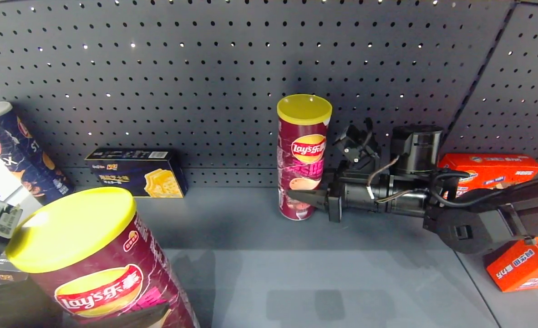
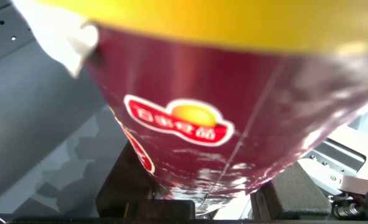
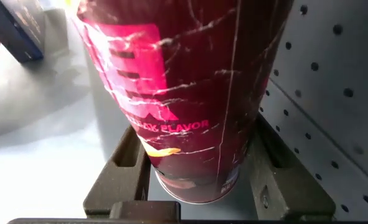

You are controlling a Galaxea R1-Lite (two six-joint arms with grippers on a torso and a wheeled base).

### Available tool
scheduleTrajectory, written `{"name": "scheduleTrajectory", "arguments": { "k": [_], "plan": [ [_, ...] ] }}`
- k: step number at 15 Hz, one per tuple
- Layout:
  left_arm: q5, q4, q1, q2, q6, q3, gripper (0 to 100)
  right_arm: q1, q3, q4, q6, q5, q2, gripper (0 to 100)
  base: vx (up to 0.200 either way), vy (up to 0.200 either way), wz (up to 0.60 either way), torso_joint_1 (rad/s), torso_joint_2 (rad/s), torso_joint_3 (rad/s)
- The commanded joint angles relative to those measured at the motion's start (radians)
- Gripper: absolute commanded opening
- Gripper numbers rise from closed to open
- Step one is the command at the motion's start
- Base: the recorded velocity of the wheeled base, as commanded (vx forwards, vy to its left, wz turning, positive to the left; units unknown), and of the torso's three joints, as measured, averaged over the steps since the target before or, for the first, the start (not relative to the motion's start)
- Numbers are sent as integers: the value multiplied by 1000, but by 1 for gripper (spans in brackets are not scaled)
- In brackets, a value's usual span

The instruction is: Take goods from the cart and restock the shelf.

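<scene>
Cardboard is what we are handling here: a tall maroon crisp tube with a yellow plastic lid (image 1: 303,159) stands upright on the grey metal shelf (image 1: 260,273). It is to the right of the flat navy cardboard biscuit box (image 1: 137,172) and about as far back as that box. The right end effector (image 1: 301,198) is clenched on the tube low down, near its base, with one finger on either side.

A second maroon tube with a yellow lid (image 1: 91,255) is held up in the air, well in front of the navy box and to its left. The left end effector (image 2: 202,190) grips it around the lower body.

We judge both tubes to be light and stiff along their length, but easy to dent if squeezed hard. Their glossy skin could also slip between the fingers. Being tall and narrow, they would tip readily. We would therefore take hold of the body below the middle, never the lid, which may pop off. We would let go only once the base sits flat.
</scene>
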Motion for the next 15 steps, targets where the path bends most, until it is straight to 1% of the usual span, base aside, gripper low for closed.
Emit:
{"name": "scheduleTrajectory", "arguments": {
  "k": [1, 3, 5, 9, 11, 12, 15],
  "plan": [
    [-2, -2, -1, -1, 0, -1, 0, 31, 75, -2, 2, -15, -110, 0, 0, 0, 0, 0, 0, 0],
    [-2, -5, -4, -4, 2, -3, 0, 77, 183, -2, 28, -49, -206, 0, 0, 0, 0, 0, 0, 0],
    [0, -5, -6, -8, 3, -7, 0, 113, 259, -3, 78, -81, -280, 0, 0, 0, 0, 0, 0, 0],
    [1, -5, -3, -28, 3, -17, 0, 125, 408, -53, 78, -99, -360, 0, 0, 0, 0, 0, 0, 0],
    [4, -5, -1, -30, 5, -23, 0, 128, 526, -119, 80, -98, -389, 0, 0, 0, 0, 0, 0, 0],
    [6, 3, -1, -40, 5, -20, 0, 145, 583, -163, 80, -98, -395, 0, 0, 0, 0, 0, 0, 0],
    [12, 4, 0, -40, 5, -6, 0, 179, 694, -284, 80, -102, -375, 0, 0, 0, 0, 0, 0, 0]
  ]
}}
